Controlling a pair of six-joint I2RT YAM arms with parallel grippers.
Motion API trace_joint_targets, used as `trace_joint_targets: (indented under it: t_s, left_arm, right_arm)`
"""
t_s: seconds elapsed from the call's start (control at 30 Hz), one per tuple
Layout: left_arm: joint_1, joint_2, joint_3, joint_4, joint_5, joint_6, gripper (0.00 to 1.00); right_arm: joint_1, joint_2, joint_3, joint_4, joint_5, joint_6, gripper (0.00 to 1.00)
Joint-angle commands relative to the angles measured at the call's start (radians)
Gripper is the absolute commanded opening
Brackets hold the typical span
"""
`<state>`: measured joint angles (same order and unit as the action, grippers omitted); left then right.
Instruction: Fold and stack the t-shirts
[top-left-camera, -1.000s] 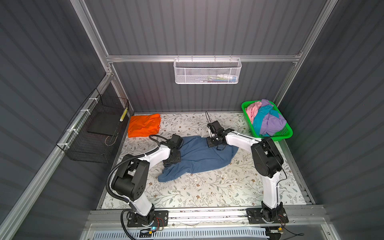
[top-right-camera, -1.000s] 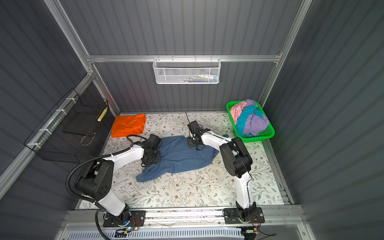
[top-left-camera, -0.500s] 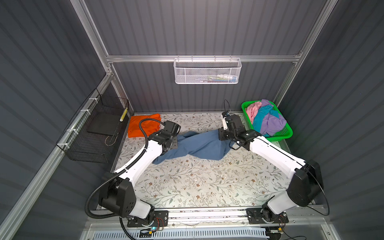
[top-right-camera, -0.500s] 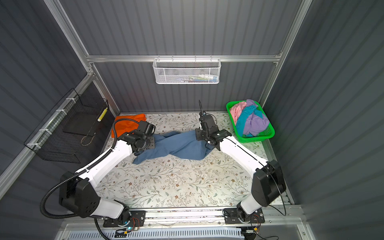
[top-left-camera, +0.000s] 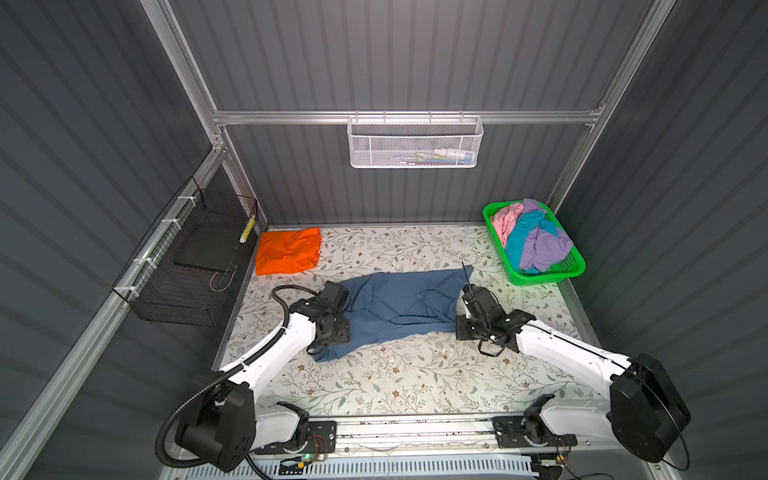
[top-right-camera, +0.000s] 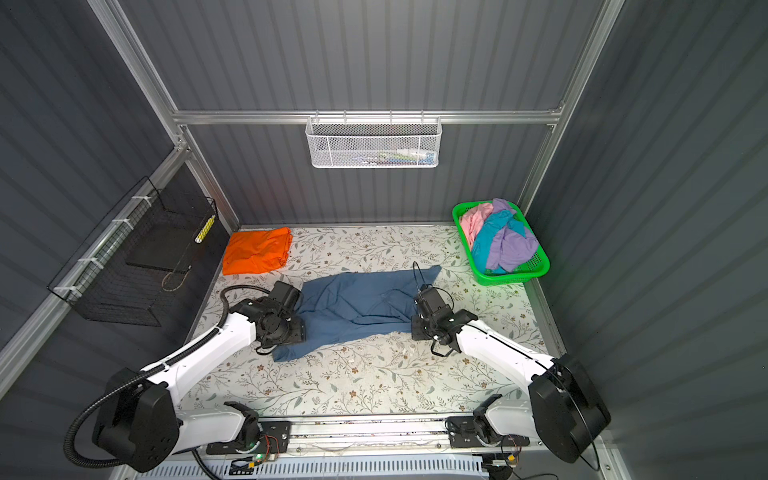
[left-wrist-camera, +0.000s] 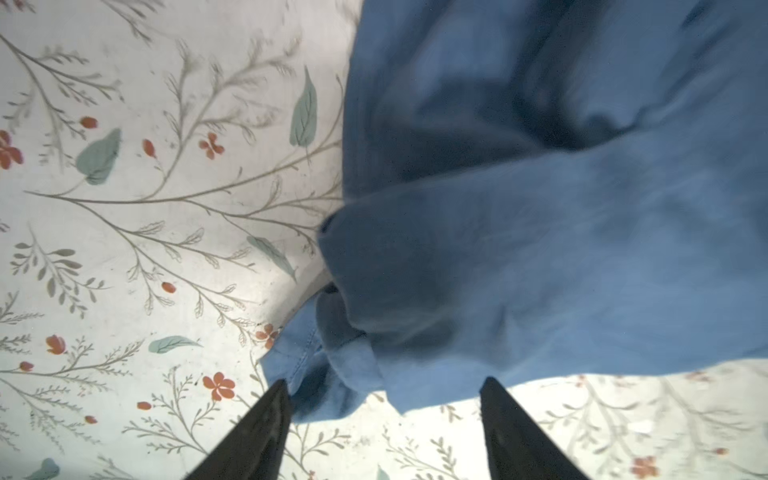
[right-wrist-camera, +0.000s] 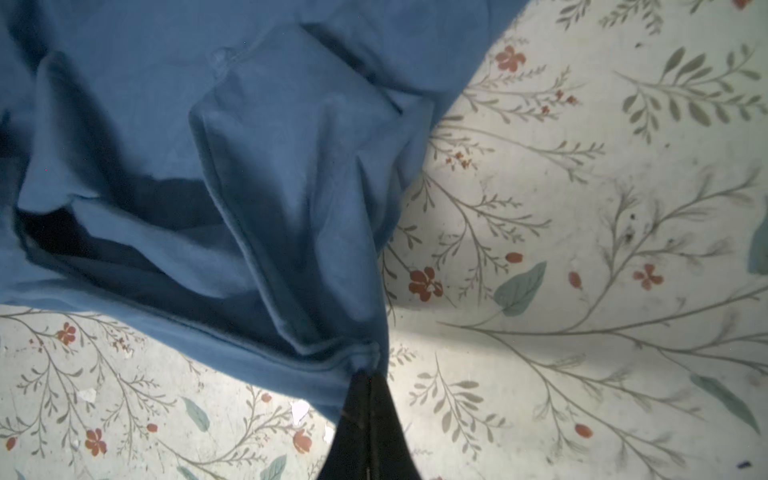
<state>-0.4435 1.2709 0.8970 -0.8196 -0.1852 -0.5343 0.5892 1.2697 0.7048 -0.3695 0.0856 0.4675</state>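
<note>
Corner of blue t-shirt (right-wrist-camera: 291, 187) sits in right tool (right-wrist-camera: 368, 377)

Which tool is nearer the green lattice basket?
Right. Right tool grips the dusty blue t-shirt on the side toward the green plastic lattice basket; left tool is open at the far end.

Dark grey ribbed wall panels (top-left-camera: 415, 58) close the cell on three sides, framed by aluminium posts and a cross rail (top-left-camera: 291, 117). A white mesh basket (top-left-camera: 374, 145) hangs from that rail, high up and far beyond both the left gripper (top-left-camera: 332, 332) and the right gripper (top-left-camera: 468, 326). A black wire basket (top-left-camera: 174, 299) is fixed to the side wall outward of the left gripper, well apart from it. Beneath both grippers lies a pale tabletop (top-left-camera: 395, 374) printed with twigs, leaves and small red flowers. A green lattice basket (top-left-camera: 544, 277) stands in the far corner beyond the right gripper. The light is even.
</note>
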Motion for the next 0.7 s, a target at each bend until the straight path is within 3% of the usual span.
trace_joint_targets:
  t_s: [0.0,0.13,0.23,0.37,0.53,0.67]
  left_arm:
    - [0.006,0.008,0.129,0.001,0.01,-0.006,0.8]
    - [-0.013,0.123,0.185,0.071,0.035,0.004,0.85]
    - [-0.018,0.188,0.197,0.036,-0.024,0.017,0.86]
    - [-0.017,0.152,0.163,-0.007,-0.122,0.017,0.88]
    - [-0.009,0.117,0.1,0.064,-0.124,0.047,0.65]
    - [-0.006,0.128,0.057,0.157,-0.084,0.055,0.65]
  right_arm:
    - [0.005,-0.023,-0.005,-0.004,0.009,0.011,0.0]
    - [0.007,-0.012,-0.007,0.009,0.011,0.007,0.0]
    - [0.006,-0.006,-0.004,0.019,0.011,0.009,0.0]
    - [0.006,0.013,0.005,0.029,0.014,0.002,0.0]
    - [0.006,0.052,0.021,0.027,-0.008,-0.005,0.0]
    - [0.006,0.06,0.031,0.011,-0.003,-0.012,0.0]
